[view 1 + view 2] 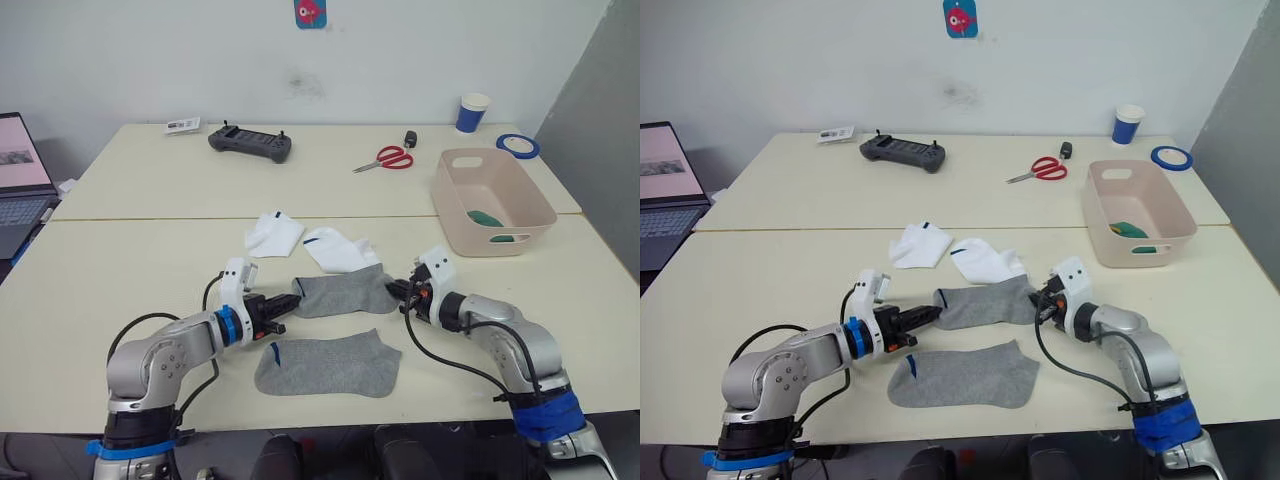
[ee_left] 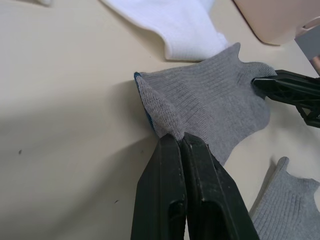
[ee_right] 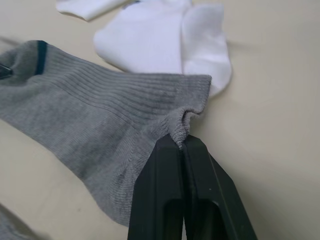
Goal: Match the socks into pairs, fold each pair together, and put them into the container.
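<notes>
A grey sock (image 1: 345,293) is stretched between my two grippers in the middle of the table. My left gripper (image 1: 293,301) is shut on its toe end (image 2: 165,127), and my right gripper (image 1: 392,289) is shut on its other end (image 3: 182,131). A second grey sock (image 1: 328,366) lies flat nearer the front edge. Two white socks (image 1: 273,234) (image 1: 340,250) lie just behind the held one. The pink container (image 1: 491,200) stands at the right, with something dark green (image 1: 485,217) lying inside it.
Red scissors (image 1: 385,158), a black game controller (image 1: 250,143), a blue paper cup (image 1: 472,112) and a blue tape roll (image 1: 517,145) lie on the far table. A laptop (image 1: 22,180) sits off the left side.
</notes>
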Available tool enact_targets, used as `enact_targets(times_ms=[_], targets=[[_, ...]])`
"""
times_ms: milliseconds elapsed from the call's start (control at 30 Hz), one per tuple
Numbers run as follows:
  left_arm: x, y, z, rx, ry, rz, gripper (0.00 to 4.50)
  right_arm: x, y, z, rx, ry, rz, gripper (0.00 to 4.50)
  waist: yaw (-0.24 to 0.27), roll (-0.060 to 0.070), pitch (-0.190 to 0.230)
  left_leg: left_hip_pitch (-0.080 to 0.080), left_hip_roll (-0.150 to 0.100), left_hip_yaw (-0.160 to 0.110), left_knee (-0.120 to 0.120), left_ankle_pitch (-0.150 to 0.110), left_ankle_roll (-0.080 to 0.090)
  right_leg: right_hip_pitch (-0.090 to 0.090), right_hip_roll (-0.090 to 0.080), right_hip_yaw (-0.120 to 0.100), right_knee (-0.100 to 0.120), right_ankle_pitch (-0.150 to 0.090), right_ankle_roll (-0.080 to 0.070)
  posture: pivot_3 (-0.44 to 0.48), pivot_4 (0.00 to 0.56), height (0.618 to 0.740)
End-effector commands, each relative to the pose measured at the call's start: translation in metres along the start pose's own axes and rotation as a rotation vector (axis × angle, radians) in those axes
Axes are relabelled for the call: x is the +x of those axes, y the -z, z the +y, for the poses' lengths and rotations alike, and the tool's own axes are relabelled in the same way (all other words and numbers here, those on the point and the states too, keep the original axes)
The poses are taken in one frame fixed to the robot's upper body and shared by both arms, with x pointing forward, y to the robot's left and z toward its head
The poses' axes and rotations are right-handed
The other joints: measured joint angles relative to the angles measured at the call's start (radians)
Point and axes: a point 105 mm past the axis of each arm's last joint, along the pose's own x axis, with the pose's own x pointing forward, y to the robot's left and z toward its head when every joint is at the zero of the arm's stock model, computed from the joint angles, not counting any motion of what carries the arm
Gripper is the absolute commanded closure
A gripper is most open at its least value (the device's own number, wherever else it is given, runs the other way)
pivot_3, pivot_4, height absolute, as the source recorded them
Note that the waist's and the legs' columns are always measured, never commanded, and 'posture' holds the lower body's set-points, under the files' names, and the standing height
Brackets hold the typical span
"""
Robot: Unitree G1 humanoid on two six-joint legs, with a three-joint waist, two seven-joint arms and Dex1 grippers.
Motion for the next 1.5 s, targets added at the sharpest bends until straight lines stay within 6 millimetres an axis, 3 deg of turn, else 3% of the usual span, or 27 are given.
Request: enact_targets(times_ms=[33, 200, 400, 567, 767, 967, 1133, 1233, 1333, 1500], targets=[[-0.014, -0.020, -0.013, 0.103, 0.054, -0.071, 4.50, -0.012, -0.021, 0.012, -0.047, -0.039, -0.079, 4.45, 0.000, 0.000, 0.000, 0.000, 0.000, 0.000, 0.000, 0.000, 0.000, 0.000, 0.000, 0.000, 0.000, 0.000, 0.000, 0.000, 0.150, 0.740], [-0.059, -0.035, -0.034, 0.177, 0.151, -0.113, 4.50, -0.046, -0.042, 0.052, -0.031, -0.160, -0.195, 4.45, -0.002, 0.000, 0.000, 0.000, 0.001, 0.000, -0.005, 0.000, 0.000, -0.001, 0.000, 0.000, -0.003, 0.000, 0.000, 0.000, 0.150, 0.740], [-0.104, -0.008, -0.049, 0.119, 0.178, 0.002, 4.50, -0.079, -0.023, 0.081, 0.030, -0.263, -0.114, 4.45, -0.002, 0.000, 0.000, 0.000, 0.001, 0.000, -0.009, 0.000, 0.000, 0.000, -0.001, 0.000, -0.009, -0.001, -0.001, 0.000, 0.150, 0.740], [-0.099, 0.031, -0.038, 0.080, 0.067, 0.059, 4.50, -0.077, 0.004, 0.089, 0.017, -0.257, -0.016, 4.45, -0.001, 0.000, 0.000, 0.000, 0.001, 0.002, -0.009, 0.000, 0.000, 0.001, -0.003, 0.001, -0.014, -0.002, -0.005, 0.000, 0.150, 0.740], [-0.083, 0.057, -0.036, 0.060, 0.015, 0.058, 4.50, -0.072, 0.034, 0.085, -0.056, -0.209, 0.077, 4.45, 0.004, -0.004, -0.003, 0.001, -0.001, 0.003, -0.008, 0.000, -0.001, 0.000, -0.004, 0.001, -0.015, -0.002, -0.006, 0.000, 0.150, 0.740], [-0.085, 0.080, -0.029, 0.078, -0.030, 0.130, 4.50, -0.072, 0.047, 0.082, -0.087, -0.186, 0.121, 4.45, 0.005, -0.005, -0.003, 0.000, 0.001, 0.002, -0.010, 0.000, -0.001, 0.000, -0.003, 0.001, -0.016, -0.002, -0.007, 0.000, 0.150, 0.740], [-0.085, 0.085, -0.029, 0.098, -0.026, 0.132, 4.50, -0.071, 0.052, 0.079, -0.092, -0.178, 0.142, 4.45, 0.006, -0.005, -0.003, 0.000, 0.001, 0.002, -0.010, 0.000, -0.001, 0.000, -0.003, 0.001, -0.016, -0.003, -0.008, 0.000, 0.150, 0.740], [-0.085, 0.087, -0.029, 0.106, -0.032, 0.131, 4.50, -0.070, 0.049, 0.077, -0.093, -0.167, 0.123, 3.73, 0.006, -0.005, -0.003, 0.000, 0.000, 0.003, -0.010, 0.000, -0.001, 0.000, -0.004, 0.002, -0.016, -0.003, -0.008, 0.000, 0.150, 0.740], [-0.088, 0.081, -0.031, 0.136, -0.016, 0.109, 3.80, -0.071, 0.041, 0.078, -0.079, -0.176, 0.083, 2.70, 0.006, -0.005, -0.003, 0.000, 0.000, 0.003, -0.010, 0.000, -0.001, 0.000, -0.004, 0.001, -0.016, -0.003, -0.008, 0.000, 0.150, 0.740], [-0.104, 0.066, -0.025, 0.238, -0.023, 0.095, 2.23, -0.075, 0.028, 0.073, -0.104, -0.157, 0.031, 0.99, 0.006, -0.005, -0.003, 0.000, 0.001, 0.002, -0.010, 0.000, -0.001, 0.000, -0.003, 0.001, -0.016, -0.003, -0.008, 0.000, 0.150, 0.740]])
